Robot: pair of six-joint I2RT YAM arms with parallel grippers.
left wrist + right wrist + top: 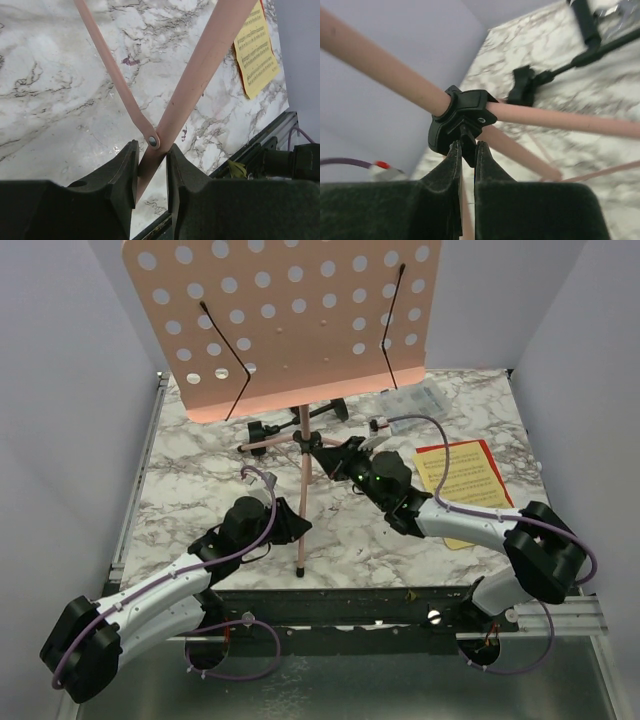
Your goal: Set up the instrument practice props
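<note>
So, we've got the left gripper (152,151) clamping a leg (200,75) of the music stand (280,320). Our right gripper (468,149) is pinched tight on the black collar (465,111), maybe its knob.

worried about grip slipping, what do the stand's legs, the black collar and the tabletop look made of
Stand legs: likely metal tube, matte pink paint; thin, straight, riveted joint.
Black collar: probably moulded plastic, dull sheen, screw head.
Tabletop: marble-look, grey veins on white; real stone or print unclear.
</note>
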